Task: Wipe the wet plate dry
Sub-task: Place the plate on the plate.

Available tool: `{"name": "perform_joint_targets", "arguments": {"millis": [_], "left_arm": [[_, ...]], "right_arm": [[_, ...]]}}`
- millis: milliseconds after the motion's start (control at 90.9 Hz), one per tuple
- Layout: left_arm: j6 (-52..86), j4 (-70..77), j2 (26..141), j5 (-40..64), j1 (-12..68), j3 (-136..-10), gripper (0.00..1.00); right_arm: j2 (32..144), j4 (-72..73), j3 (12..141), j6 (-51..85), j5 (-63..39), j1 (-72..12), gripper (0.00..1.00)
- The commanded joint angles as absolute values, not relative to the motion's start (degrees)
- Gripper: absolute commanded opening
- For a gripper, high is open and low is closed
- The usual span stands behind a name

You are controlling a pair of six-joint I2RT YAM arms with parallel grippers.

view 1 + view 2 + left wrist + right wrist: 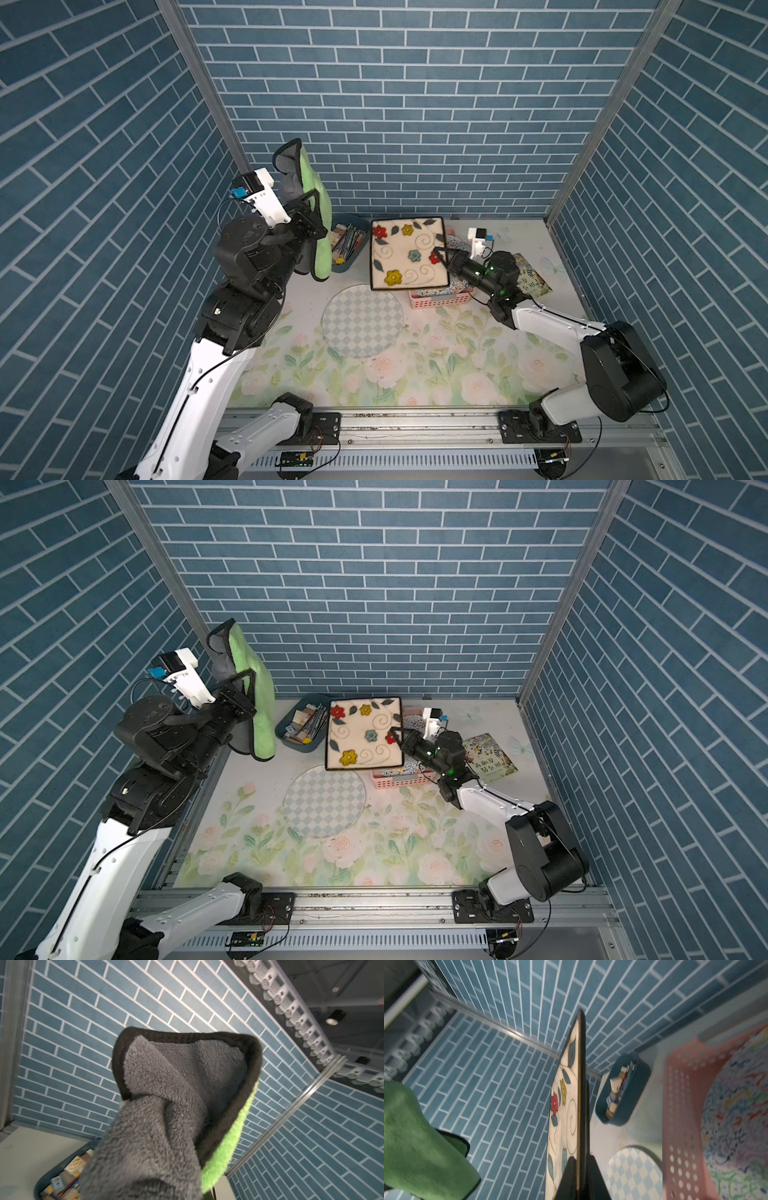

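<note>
1. Surface [415, 374]: it carries a pale floral print. No writing shows on it.

2. Round checked mat [362, 322]: it lies flat near the middle of the surface.

3. Cloth [322, 249]: it is green on one face and grey on the other, with a dark hem. It hangs clear of the surface at the back left. You can see a small white label on it in the left wrist view.

4. Plate [405, 257]: it is square and cream, with a dark rim, painted flowers and scrolls. It is held off the surface at the back, painted face up. In both top views it overlaps the far edge of the round checked mat.

5. Pink basket [440, 300]: it sits partly under the plate's right side.

6. Blue bin [345, 268]: it sits just left of the plate and holds small items. Their print is too small to read.

7. Booklet [492, 756]: it lies at the right. Its cover carries lettering that you cannot read.

8. Left claw [312, 208]: it is clamped on the cloth.

9. Right claw [436, 255]: it is pinched on the plate's right edge.
</note>
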State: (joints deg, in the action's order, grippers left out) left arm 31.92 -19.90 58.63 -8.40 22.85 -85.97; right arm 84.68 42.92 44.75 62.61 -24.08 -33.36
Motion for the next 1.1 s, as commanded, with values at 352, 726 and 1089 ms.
{"name": "perform_joint_targets", "arguments": {"millis": [352,726,1089], "left_arm": [[22.67,-19.52,60.17,-3.11,22.57,-78.49,0.0],[20.08,-18.94,61.48,3.33,22.59,-78.12,0.0],[19.77,-19.42,62.33,3.59,22.52,-78.39,0.0]], "right_arm": [[103.99,36.28,62.99,51.57,-24.12,-48.55,0.0],[111.28,26.23,64.08,45.51,-15.9,-50.01,0.09],[109.16,8.4,68.96,37.68,-7.08,-51.4,0.73]]}}
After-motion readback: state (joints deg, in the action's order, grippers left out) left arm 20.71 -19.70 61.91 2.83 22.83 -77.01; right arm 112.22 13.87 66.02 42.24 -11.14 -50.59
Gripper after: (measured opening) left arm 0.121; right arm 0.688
